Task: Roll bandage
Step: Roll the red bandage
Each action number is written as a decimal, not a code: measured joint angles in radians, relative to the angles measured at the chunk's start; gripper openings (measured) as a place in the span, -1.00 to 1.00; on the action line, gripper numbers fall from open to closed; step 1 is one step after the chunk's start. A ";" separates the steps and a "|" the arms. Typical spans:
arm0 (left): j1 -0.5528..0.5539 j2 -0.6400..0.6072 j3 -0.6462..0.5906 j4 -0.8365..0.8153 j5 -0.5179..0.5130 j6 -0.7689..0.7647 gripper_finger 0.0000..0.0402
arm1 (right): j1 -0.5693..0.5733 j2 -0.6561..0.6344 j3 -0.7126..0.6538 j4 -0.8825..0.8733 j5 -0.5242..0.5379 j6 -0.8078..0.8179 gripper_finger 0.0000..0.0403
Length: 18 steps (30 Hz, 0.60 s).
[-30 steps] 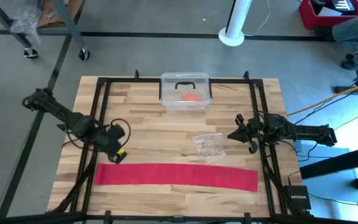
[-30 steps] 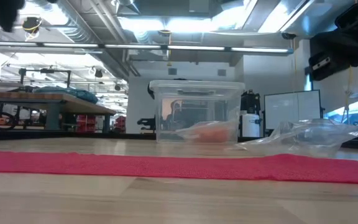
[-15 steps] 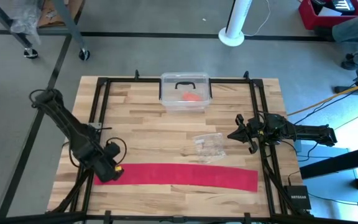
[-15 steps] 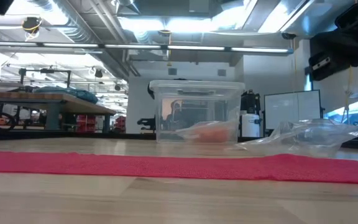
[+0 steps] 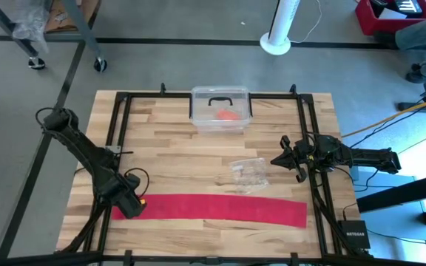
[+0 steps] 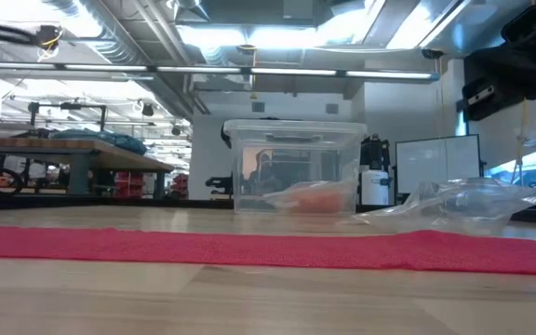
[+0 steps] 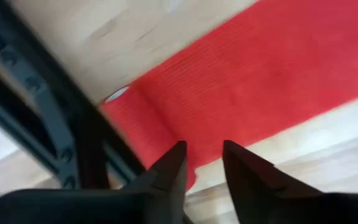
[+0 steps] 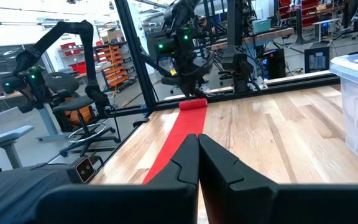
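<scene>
My pale wooden slatted table (image 5: 198, 159) sits in a workshop. A clear plastic lidded box (image 5: 220, 109) holds an orange-red lump (image 5: 228, 115). The long red cloth bandage (image 5: 213, 209) lies mostly flat along the near edge, its left end in a small roll. My left gripper (image 7: 202, 163) has dropped to its left end, fingers slightly parted, gripping nothing; my right gripper (image 8: 197, 146) waits shut.

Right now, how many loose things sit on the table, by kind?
Red bandage: 1
Clear lidded box: 1
Clear plastic bag: 1
Orange lump, inside the box: 1
Total: 4
</scene>
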 joint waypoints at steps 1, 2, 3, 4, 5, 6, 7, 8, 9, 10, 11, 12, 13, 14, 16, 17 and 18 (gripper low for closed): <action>-0.002 0.000 -0.007 -0.003 0.018 -0.019 -0.40 | 0.000 0.000 0.000 0.000 0.000 0.000 -0.96; -0.004 0.000 -0.016 -0.006 0.031 -0.040 -0.36 | 0.000 0.000 0.000 -0.002 0.000 0.000 -0.96; -0.007 0.000 -0.026 -0.009 0.040 -0.064 -0.33 | 0.000 0.000 0.000 -0.003 0.000 0.000 -0.96; -0.010 0.000 -0.040 -0.009 0.050 -0.084 -0.30 | 0.000 0.000 0.000 -0.003 0.000 0.000 -0.96; -0.013 0.000 -0.053 -0.011 0.063 -0.098 -0.28 | 0.000 0.000 0.000 -0.003 0.000 0.000 -0.96; -0.016 0.000 -0.066 -0.013 0.079 -0.112 -0.26 | 0.000 0.000 0.000 -0.004 0.000 0.000 -0.96; -0.018 0.000 -0.080 -0.011 0.103 -0.122 -0.25 | 0.000 0.000 0.000 -0.004 0.000 0.000 -0.96; -0.021 0.000 -0.092 -0.008 0.121 -0.128 -0.25 | 0.000 0.000 0.000 -0.005 0.000 0.000 -0.96; -0.024 0.000 -0.103 -0.007 0.132 -0.130 -0.24 | 0.000 0.000 0.000 -0.005 0.000 0.000 -0.96; -0.027 0.000 -0.113 -0.002 0.135 -0.131 -0.24 | 0.000 0.000 0.000 -0.005 0.000 0.000 -0.96; -0.027 0.000 -0.121 0.007 0.136 -0.131 -0.24 | 0.000 0.000 0.000 -0.005 0.000 0.000 -0.96; -0.027 0.000 -0.129 0.027 0.136 -0.126 -0.24 | 0.000 0.000 0.000 -0.005 0.000 0.000 -0.96; -0.027 0.000 -0.136 0.048 0.136 -0.124 -0.24 | 0.000 0.000 0.000 -0.005 0.000 0.000 -0.96; -0.027 0.000 -0.145 0.073 0.136 -0.123 -0.24 | 0.000 0.000 0.000 -0.006 0.000 0.000 -0.96; -0.027 0.000 -0.164 0.112 0.136 -0.125 -0.24 | 0.000 0.000 0.000 -0.006 0.000 0.000 -0.96; -0.027 0.000 -0.173 0.127 0.136 -0.125 -0.24 | 0.000 0.000 0.000 -0.006 0.000 0.000 -0.96; -0.027 0.000 -0.183 0.146 0.136 -0.126 -0.24 | 0.000 0.000 0.000 -0.006 0.000 0.000 -0.96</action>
